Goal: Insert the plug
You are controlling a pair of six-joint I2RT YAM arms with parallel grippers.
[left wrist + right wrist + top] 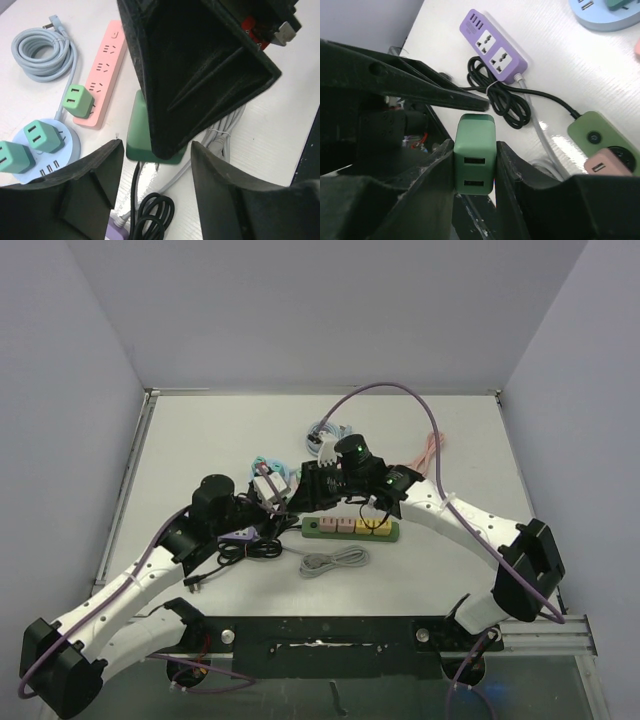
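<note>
- Top view: the left arm [140, 580] and right arm [470, 525] meet over the bench [200, 430], just above the green strip [350, 528]. The fingers overlap here, so their state cannot be read from this view.
- Left wrist view: the left fingers [90, 190] stand apart with nothing clamped. The right fingers [200, 75] fill the space beyond them as a black wedge. The green plug they hold shows under that wedge, in line with the gap.
- The pink strip [102, 75] and the blue hub [55, 150] with its chargers lie off to the left finger's side.
- From here the left fingers would best back off, or press the strip down so it cannot slide.
- Right wrist view: the right fingers are clamped on the green plug [475, 160], one on each flank, with its two ports facing the camera. The prongs are hidden on the far side.
- The green strip lies beyond the right-hand finger, apart from the plug. The purple strip [497, 47] and black cable [505, 102] lie ahead of the fingertips.
- To do it well, carry the plug over a free socket and square the prongs to the slots. Then push straight down without tilting, with the grip firm until it seats.
</note>
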